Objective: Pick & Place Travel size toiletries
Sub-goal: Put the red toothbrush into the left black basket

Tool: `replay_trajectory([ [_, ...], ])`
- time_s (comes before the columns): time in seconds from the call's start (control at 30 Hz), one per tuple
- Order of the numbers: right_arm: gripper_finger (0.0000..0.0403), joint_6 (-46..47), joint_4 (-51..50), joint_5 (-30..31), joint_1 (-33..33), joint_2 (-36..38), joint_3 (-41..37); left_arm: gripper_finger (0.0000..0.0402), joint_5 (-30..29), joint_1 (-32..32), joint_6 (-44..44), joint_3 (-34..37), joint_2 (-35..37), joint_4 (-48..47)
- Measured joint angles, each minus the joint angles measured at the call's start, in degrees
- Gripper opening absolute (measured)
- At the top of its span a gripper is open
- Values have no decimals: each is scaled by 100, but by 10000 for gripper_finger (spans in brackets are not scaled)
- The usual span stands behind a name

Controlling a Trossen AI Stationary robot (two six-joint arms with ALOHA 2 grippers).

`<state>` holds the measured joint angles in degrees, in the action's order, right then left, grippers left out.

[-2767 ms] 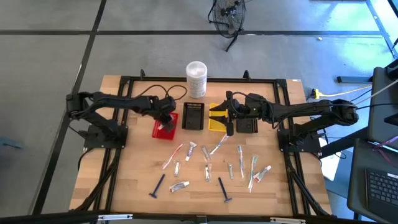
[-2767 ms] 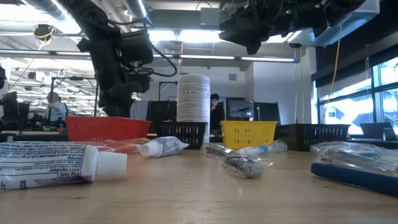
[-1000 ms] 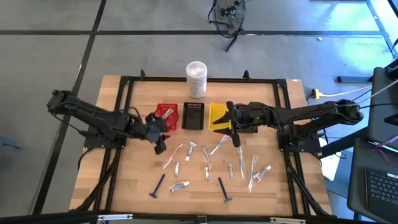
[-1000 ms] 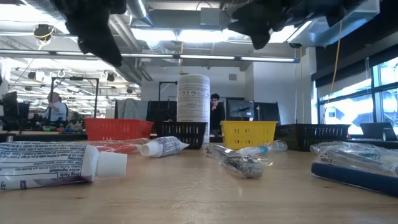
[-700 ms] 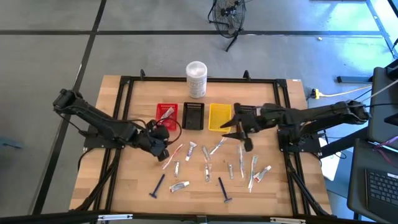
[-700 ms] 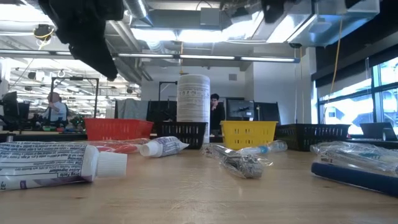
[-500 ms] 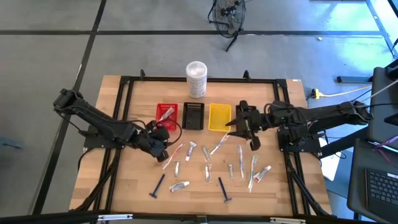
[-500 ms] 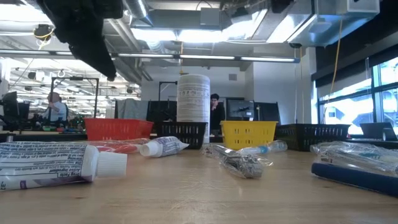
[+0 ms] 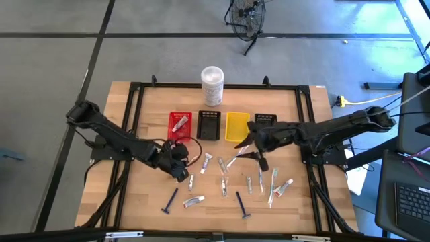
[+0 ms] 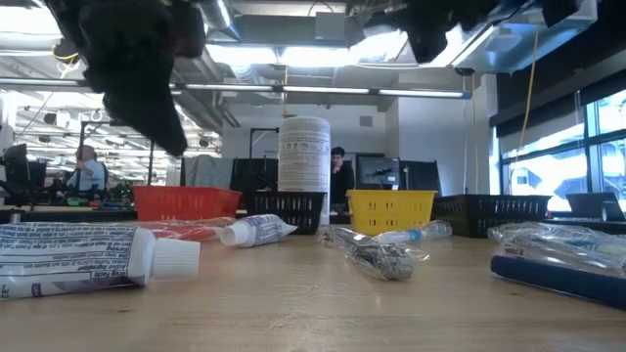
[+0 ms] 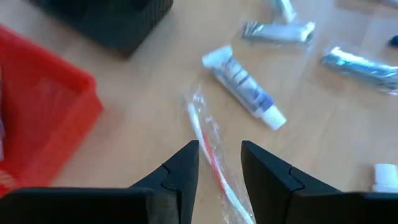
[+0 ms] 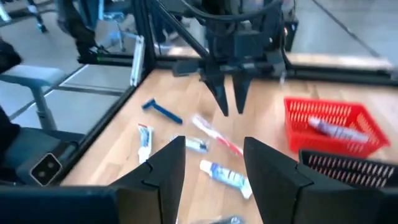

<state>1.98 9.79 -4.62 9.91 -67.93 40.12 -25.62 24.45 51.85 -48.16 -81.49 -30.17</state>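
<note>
The travel size toiletries lie scattered on the wooden table: a red wrapped toothbrush [image 9: 188,167], white tubes [image 9: 205,163], silvery pieces [image 9: 224,187] and two blue razors [image 9: 170,200]. One tube [image 9: 179,122] lies in the red basket [image 9: 179,133]. My left gripper [image 9: 182,173] hangs open, pointing down, just above the red toothbrush [image 11: 202,127], whose near part shows between its fingers. My right gripper [image 9: 259,160] hovers open above the table's middle, near the yellow basket [image 9: 236,126], with nothing between its fingers [image 12: 168,165].
Behind the toiletries stands a row of baskets: red, black [image 9: 209,125], yellow, and another black one [image 9: 266,119] partly under my right arm. A tall white container [image 9: 212,85] stands at the far edge. People sit in the room beyond the table.
My left gripper has gone toward the table's near edge and up, from beside the red basket to just over the red toothbrush, rolling a little. My right gripper has swung toward the table's right and back again toward the middle. Both stay open.
</note>
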Motion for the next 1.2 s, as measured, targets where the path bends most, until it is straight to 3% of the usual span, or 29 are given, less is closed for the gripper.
replay_trajectory([
  [0.37, 224, 282, -46, 394, 33, -515, 0, 116, 379, -17, 1275, 0, -868, 52],
  [0.53, 243, 108, -44, 575, 33, -515, 0, 116, 556, -17, 1342, 2, -1202, 222],
  [0.9, 223, 162, -49, 572, 33, -515, 0, 116, 794, -17, 1290, 2, -1110, 364],
  [1.2, 213, 155, -47, 572, 33, -515, 0, 116, 867, -17, 1192, -15, -1501, 383],
])
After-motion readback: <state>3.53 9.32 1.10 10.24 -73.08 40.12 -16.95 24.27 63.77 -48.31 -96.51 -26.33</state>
